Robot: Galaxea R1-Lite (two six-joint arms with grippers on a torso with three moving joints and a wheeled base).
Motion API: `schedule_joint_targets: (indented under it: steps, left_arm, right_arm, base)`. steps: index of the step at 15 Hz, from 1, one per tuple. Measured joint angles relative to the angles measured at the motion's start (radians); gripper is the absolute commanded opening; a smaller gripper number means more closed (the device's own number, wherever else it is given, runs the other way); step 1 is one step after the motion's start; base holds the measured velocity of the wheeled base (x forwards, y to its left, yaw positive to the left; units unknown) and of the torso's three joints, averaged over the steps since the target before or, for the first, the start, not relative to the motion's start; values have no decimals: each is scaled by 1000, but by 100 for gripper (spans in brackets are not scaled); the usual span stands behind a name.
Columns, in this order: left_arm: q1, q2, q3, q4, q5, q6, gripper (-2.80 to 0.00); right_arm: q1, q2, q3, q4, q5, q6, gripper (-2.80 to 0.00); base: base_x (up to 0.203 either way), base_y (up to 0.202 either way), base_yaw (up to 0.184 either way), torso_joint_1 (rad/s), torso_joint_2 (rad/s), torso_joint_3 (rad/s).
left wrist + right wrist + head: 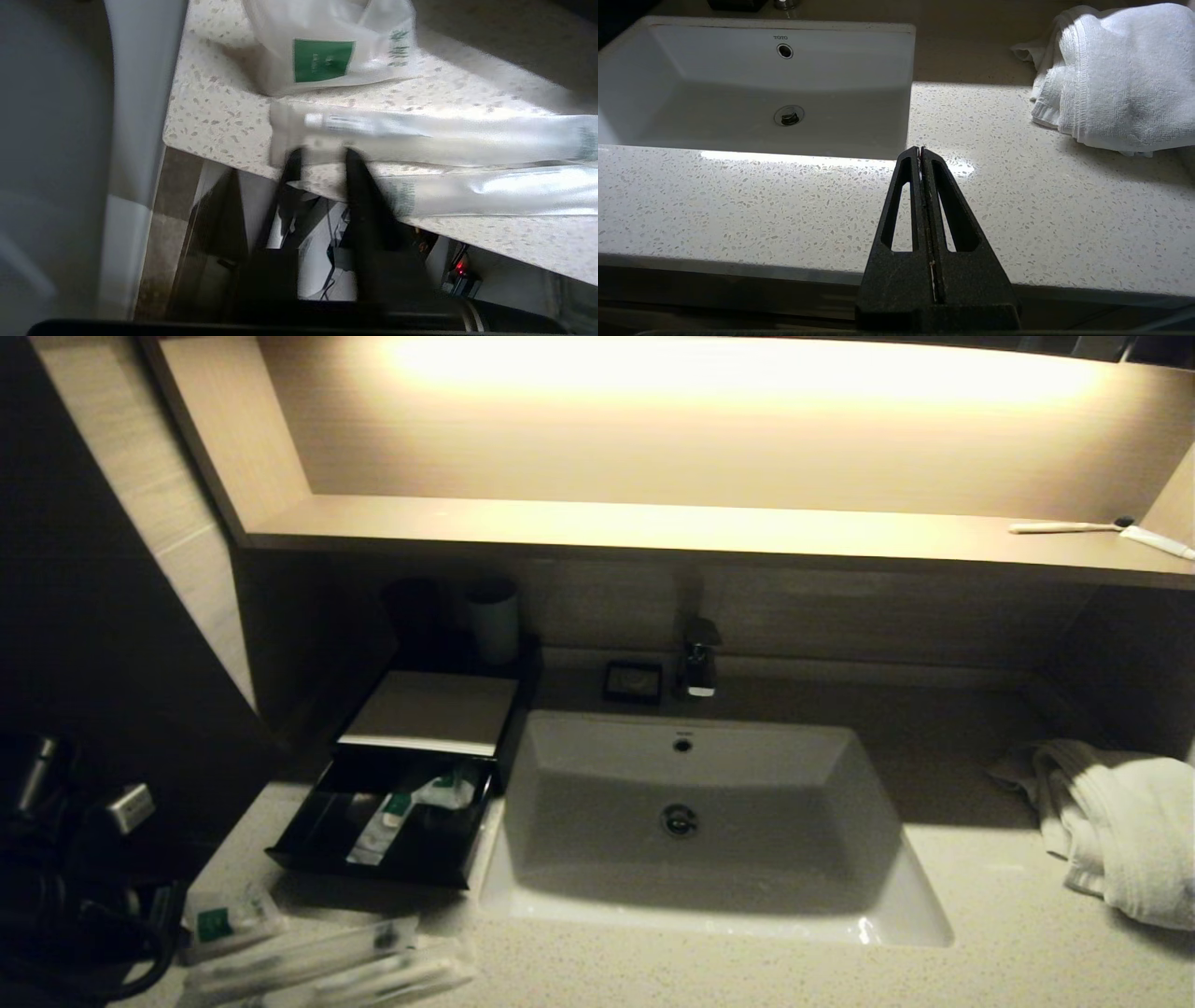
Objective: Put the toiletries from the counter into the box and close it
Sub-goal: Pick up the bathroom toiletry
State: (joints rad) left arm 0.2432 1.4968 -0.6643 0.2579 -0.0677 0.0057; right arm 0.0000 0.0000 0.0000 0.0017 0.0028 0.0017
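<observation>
The black box (425, 709) stands left of the basin with its drawer (313, 845) pulled out; a few green-marked sachets (397, 810) lie inside. On the counter (980, 915) in front of it lie a sachet with a green square (219, 922) (327, 58) and two long wrapped sticks (308, 954) (420, 135), the second nearer the edge (490, 191). My left gripper (322, 158) is open at the counter's front edge, its fingertips either side of the first stick's end. My right gripper (920, 149) is shut and empty over the counter's front edge, right of the basin.
The white basin (691, 859) fills the middle, with a faucet (698, 663) and a small black dish (633, 681) behind it. A pale cup (493, 621) stands behind the box. A white towel (1120, 821) lies at the right. A toothbrush (1064, 527) lies on the lit shelf.
</observation>
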Motion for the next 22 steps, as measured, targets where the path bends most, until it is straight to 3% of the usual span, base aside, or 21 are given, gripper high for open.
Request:
schedule_joint_targets:
  steps: [7, 11, 22]
  left_arm:
    - [4, 52, 1, -54, -7, -1, 0]
    - [4, 77, -5, -58, -50, 0, 0]
    - [15, 163, -10, -119, -56, -3, 0]
  right_arm:
    - [0, 0, 0, 0, 0, 0, -280]
    - [0, 0, 0, 0, 0, 0, -280]
    - [0, 0, 0, 0, 0, 0, -280]
  base:
    - [0, 0, 0, 0, 0, 0]
    - [0, 0, 0, 0, 0, 0]
    - [0, 0, 0, 0, 0, 0]
